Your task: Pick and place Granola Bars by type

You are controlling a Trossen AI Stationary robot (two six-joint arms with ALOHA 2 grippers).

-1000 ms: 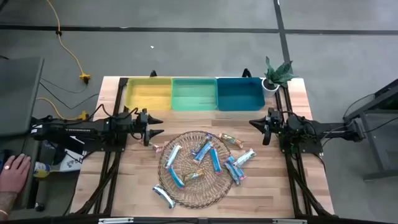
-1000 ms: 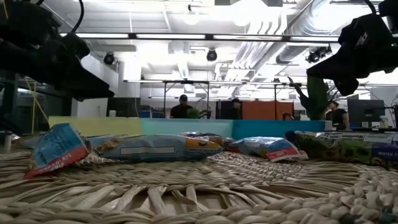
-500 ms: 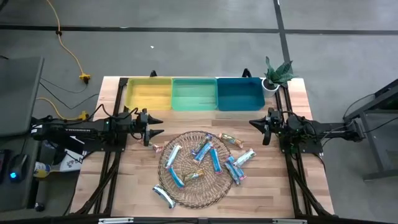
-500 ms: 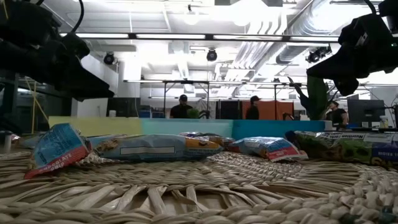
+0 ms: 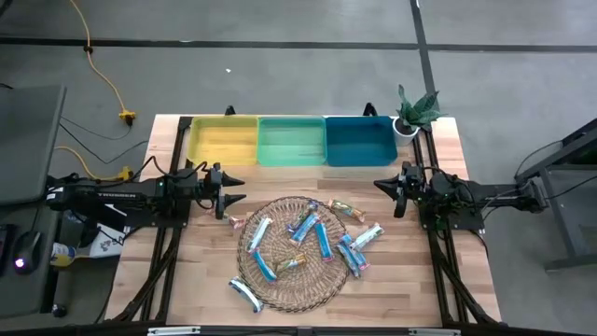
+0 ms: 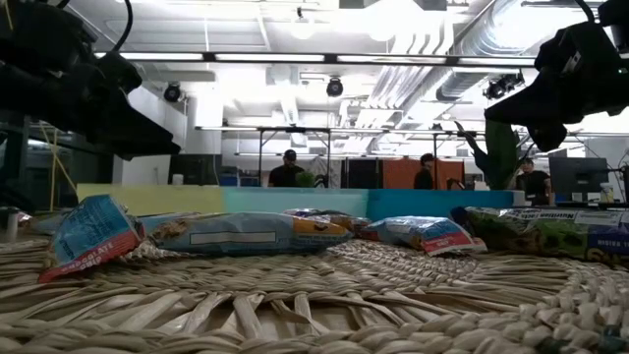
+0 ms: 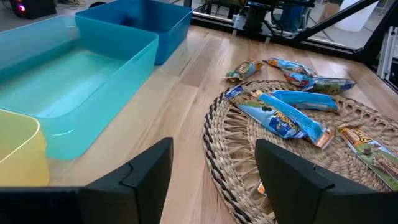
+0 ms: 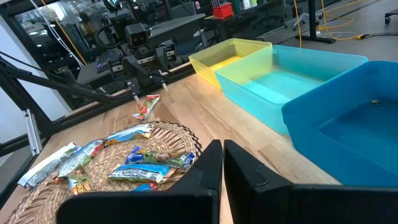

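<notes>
Left gripper [image 5: 233,189] waits with jaws open, right gripper [image 5: 383,188] with jaws closed, neither holding anything. The Granola Bars [image 5: 308,245] overlap on the woven mat [image 5: 252,280], so a grab could lift two types together.

bins [image 5: 292,141] behind mat [image 5: 291,252] | Granola Bars [image 5: 312,239] on mat, some beside

two matte black arms, built from boxy jointed segments. the left arm [image 5: 112,196] carries small white lettering along its long link. the right arm [image 5: 485,198] trails dark cables. each ends in two dark, angular, tapering fingers [image 7: 292,174] with flat faceted faces.
</notes>
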